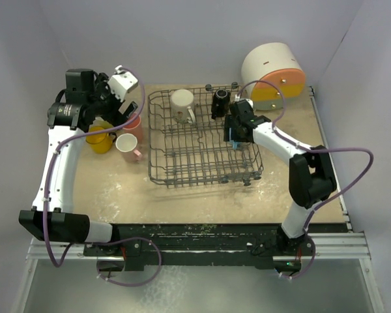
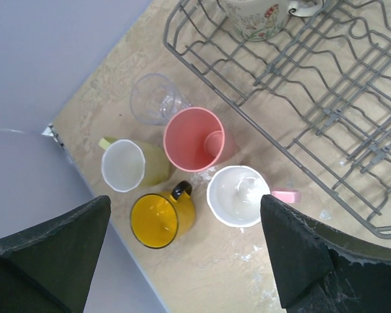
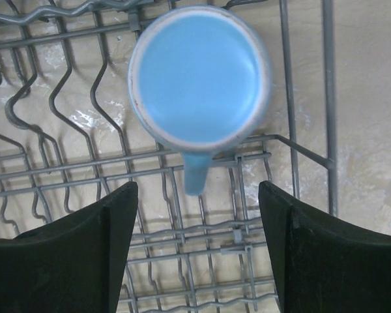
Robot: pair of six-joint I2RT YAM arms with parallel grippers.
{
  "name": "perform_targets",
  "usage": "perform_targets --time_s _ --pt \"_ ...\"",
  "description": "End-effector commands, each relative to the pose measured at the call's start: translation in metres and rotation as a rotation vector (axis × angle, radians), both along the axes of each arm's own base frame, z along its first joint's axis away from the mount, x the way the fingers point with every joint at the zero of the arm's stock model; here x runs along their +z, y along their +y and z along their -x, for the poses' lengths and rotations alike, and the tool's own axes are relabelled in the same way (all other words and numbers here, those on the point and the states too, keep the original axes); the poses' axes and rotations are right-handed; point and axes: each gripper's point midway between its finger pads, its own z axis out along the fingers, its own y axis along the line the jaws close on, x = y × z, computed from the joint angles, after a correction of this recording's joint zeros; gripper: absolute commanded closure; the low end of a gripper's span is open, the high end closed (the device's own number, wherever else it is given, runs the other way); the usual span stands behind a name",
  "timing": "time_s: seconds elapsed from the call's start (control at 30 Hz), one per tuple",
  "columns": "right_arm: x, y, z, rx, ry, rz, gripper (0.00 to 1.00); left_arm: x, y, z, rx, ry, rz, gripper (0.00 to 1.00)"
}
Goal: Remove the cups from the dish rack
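"As the feeds stood at that moment, where was each claw?"

"My left claw was spread wide and empty. It hung over five cups grouped on the beige tabletop, just left of the dark grey wire dish rack: the clear glass tumbler, the salmon plastic tumbler, the yellow-green mug, the orange-yellow mug and the pink-handled mug with a white inside. They stood upright and packed close, which I judged kept them out of both arms' way."

"And the right?"

"My right claw hovered inside the rack's right side, above the light blue mug. That mug sat upside down on the wires, its handle pointing towards the claw. The jaws were apart, one to either side of the handle's line, gripping nothing. I reckoned that line-up suited a pinch on the handle."

"What remained?"

"Three in the rack: the blue one, plus the cream floral mug and the small black mug along the far side. My worry was a finger catching a wire on the way down."
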Motion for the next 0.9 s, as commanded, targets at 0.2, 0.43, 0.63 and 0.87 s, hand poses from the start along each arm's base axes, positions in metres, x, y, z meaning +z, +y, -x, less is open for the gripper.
perform_targets --time_s 0.2,0.43,0.63,0.87 --pt "-0.008 0.000 -0.023 -0.025 -0.048 0.077 0.33 -0.040 -0.019 0.026 -0.008 0.145 0.137 0.01" --pt "-0.019 0.005 -0.027 -0.025 -0.027 0.096 0.44 -0.049 -0.039 0.033 -0.060 0.184 0.247 0.01" --pt "-0.018 0.013 -0.022 -0.017 -0.066 0.088 0.59 -0.040 -0.044 0.030 -0.077 0.162 0.274 0.01" --pt "0.007 0.013 -0.025 -0.038 -0.137 0.084 0.83 -0.038 -0.047 0.030 -0.093 0.162 0.276 0.01"
